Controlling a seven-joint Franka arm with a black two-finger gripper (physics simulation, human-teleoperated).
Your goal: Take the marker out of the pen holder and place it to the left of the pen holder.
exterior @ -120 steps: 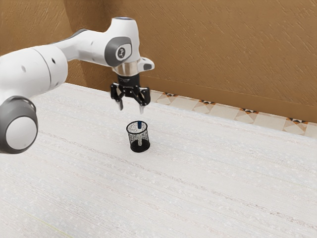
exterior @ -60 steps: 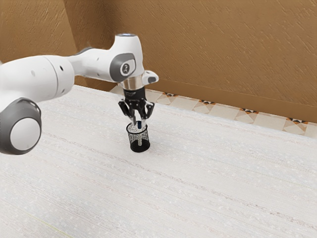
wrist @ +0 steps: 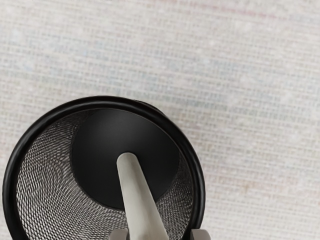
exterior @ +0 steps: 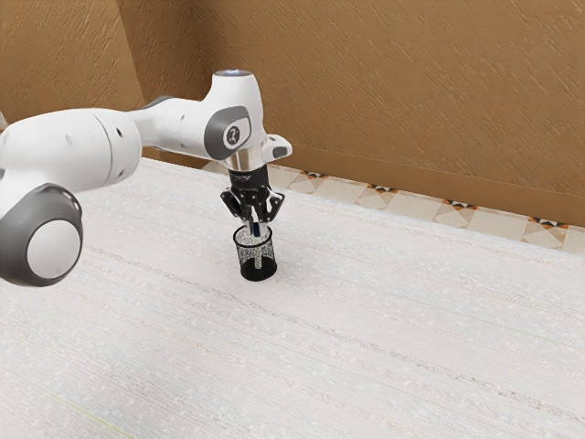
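Note:
The gripper (exterior: 255,223) is just over the mouth of the black mesh pen holder (exterior: 257,273), around the height of its rim. The blue upper end of the marker (exterior: 256,229) lies within the gripper's reach, directly beneath the hand. In the wrist view, the marker's pale grey body (wrist: 139,200) leans inside the pen holder (wrist: 194,160), its low end on the dark bottom. Whether the marker is gripped is unclear, since its top is partly hidden by the hand in the exterior view. The pen holder stands upright.
A white textured table (exterior: 366,329) surrounds the pen holder. Beyond its far edge lie patterned floor tiles (exterior: 384,201) and a brown wall (exterior: 411,91). The white arm comes in from the exterior view's left.
My hand has come down from above the pen holder to its rim, shifting slightly toward the exterior view's right. Over the last half second it has sunk a little further. The pen holder has stayed put.

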